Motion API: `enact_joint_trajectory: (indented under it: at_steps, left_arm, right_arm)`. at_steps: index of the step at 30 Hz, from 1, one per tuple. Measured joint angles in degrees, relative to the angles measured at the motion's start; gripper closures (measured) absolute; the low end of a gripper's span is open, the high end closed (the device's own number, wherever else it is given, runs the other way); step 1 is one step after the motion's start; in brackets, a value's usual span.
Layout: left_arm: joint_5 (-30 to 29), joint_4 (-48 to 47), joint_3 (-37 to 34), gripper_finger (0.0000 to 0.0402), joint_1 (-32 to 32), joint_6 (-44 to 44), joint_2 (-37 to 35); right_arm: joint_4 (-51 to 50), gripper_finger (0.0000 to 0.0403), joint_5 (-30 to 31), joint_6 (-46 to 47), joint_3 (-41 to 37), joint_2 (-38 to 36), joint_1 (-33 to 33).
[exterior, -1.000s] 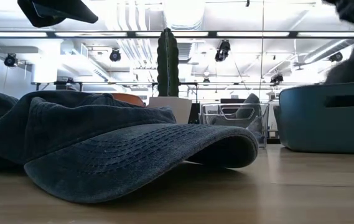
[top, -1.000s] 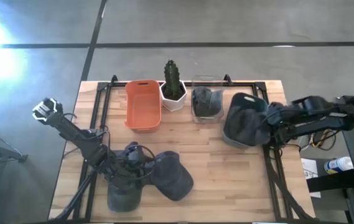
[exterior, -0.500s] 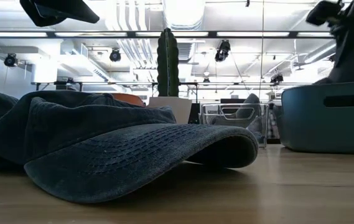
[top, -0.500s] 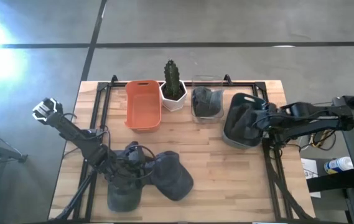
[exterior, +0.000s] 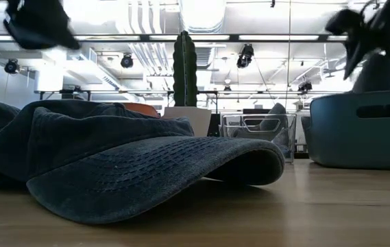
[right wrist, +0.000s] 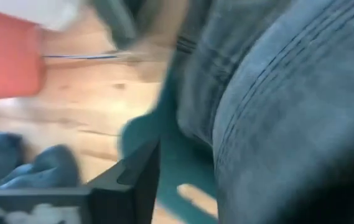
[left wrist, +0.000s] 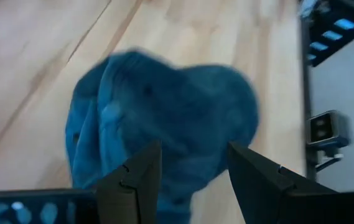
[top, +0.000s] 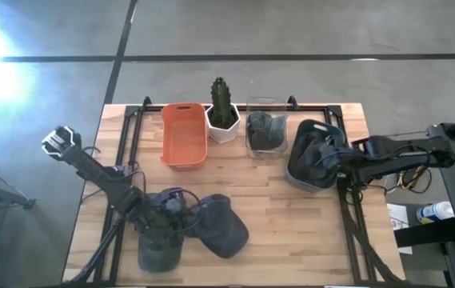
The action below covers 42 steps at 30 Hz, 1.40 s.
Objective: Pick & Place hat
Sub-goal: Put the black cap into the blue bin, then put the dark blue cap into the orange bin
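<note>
A dark denim hat (top: 313, 156) lies in the dark teal bin (top: 294, 173) at the table's right side, the right gripper (top: 329, 158) at it; its fingers are part open, but with the blur I cannot tell whether they are moving. More hats (top: 221, 224) lie near the front left, under the left gripper (left wrist: 192, 168), whose fingers stand apart above blue cloth (touching nothing). No writing is legible anywhere. Behind stand an orange bin (top: 183, 134), a cactus (top: 221, 102) and a clear box (top: 266, 133).

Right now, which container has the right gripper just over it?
The dark teal bin at the table's right end; the right gripper hangs over the hat inside it, unlike the orange bin and clear box.
</note>
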Motion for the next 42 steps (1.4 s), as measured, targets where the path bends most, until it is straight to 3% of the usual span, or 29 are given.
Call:
enact_joint_trajectory:
  at_steps: [5,8,12,16,19,23,35,38,42]
  left_arm:
    - [0.32,5.67,-5.54,0.0227,0.00,-4.43,0.00]
    - [0.30,12.78,-8.28,0.0227,0.01,-4.47,0.00]
    - [-0.45,18.01,-9.43,0.0227,0.01,-2.91,0.00]
    - [-4.05,18.16,-9.02,0.0227,0.25,0.48,0.00]
    - [-4.24,18.23,-8.86,0.0227,1.33,3.54,0.00]
    - [-2.41,18.19,-9.00,0.0227,3.49,6.80,0.00]
    - [7.50,18.11,-12.40,0.0227,9.11,13.21,0.01]
    - [9.52,18.02,-13.69,0.0227,9.24,13.22,0.02]
    - [11.44,18.15,-14.56,0.0227,9.22,13.25,0.04]
  right_arm:
    - [-8.18,0.0208,1.18,-1.69,7.77,0.26,0.00]
    - [-12.60,0.0203,-1.47,-2.00,11.50,0.97,0.12]
    - [-9.78,0.0198,-4.92,-2.95,15.21,3.12,2.58]
    - [-2.55,0.0197,-8.65,-3.05,16.65,8.52,6.94]
    - [4.83,0.0197,-14.80,-2.38,15.47,14.31,10.59]
    - [23.58,0.0197,-20.09,-1.50,12.51,22.75,16.06]
    - [66.00,0.0197,-18.11,12.30,12.91,52.66,27.53]
    - [71.98,0.0197,-14.38,16.59,14.79,59.77,29.84]
    - [72.76,0.0197,-8.83,21.71,17.85,66.75,31.55]
